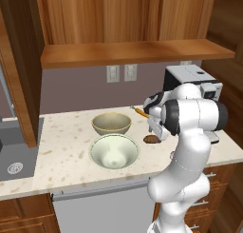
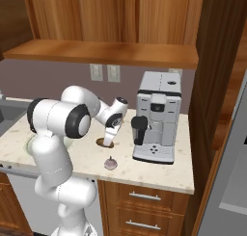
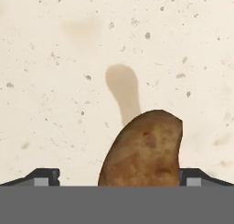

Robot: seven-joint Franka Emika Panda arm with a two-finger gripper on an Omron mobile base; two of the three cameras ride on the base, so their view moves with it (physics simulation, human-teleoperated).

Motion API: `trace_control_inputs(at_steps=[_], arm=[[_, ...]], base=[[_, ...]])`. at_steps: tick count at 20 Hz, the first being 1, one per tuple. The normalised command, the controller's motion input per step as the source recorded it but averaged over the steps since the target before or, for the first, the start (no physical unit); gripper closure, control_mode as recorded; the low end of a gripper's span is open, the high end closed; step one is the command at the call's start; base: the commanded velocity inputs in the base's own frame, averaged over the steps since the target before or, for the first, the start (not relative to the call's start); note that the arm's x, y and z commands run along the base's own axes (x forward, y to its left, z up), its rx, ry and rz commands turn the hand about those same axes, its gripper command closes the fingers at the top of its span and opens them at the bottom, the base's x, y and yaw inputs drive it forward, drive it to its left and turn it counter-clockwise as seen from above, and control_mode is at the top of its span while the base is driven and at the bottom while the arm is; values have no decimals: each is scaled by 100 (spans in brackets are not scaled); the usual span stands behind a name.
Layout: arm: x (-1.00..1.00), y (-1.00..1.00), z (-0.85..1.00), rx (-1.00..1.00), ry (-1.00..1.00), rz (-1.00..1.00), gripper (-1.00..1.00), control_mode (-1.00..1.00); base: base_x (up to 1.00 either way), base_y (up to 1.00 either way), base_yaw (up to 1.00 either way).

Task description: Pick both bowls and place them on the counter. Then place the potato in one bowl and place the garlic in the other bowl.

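Both bowls are already down on the counter [image 1: 66, 132], so I judge the bowl-placing part done and I'm on the potato pick now.

Largest first: the counter runs under everything, speckled beige. The coffee machine [image 2: 157, 115] stands just to the right of my gripper in the right base view, close enough that I want to watch clearance on the lift.

The cream bowl [image 1: 114, 151] sits off to the gripper's left and nearer the counter's front edge in the left base view; it looks empty. The tan-olive bowl [image 1: 111, 123] is just behind it, also left of the gripper; nothing inside that I can see.

The gripper [image 2: 107, 141] is down low over the potato [image 3: 144, 150] with the jaws spread wide, not holding anything. In the hand view the potato sits between the two finger tips [image 3: 43, 176], which flank it with a gap on the left only, the right tip being right up against it.

The garlic [image 2: 111, 163] lies on the counter just in front of the gripper, toward the counter edge, untouched. The carrot [image 1: 141, 112] lies just behind the hand.

Next move, as I judge it: close on the potato, lift straight up, swing left to a bowl. Risk: the rounded lump slipping out as the jaws close.
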Motion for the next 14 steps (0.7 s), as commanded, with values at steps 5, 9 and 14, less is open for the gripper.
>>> trace_control_inputs(at_steps=[5,9,14], arm=[[-19,16,-25,0,-5,-4,-100,-100],[-13,19,-30,0,-3,-3,-100,-100],[12,7,-39,0,0,-5,-100,-100]], base=[[0,0,0],[0,0,0],[0,0,0]])
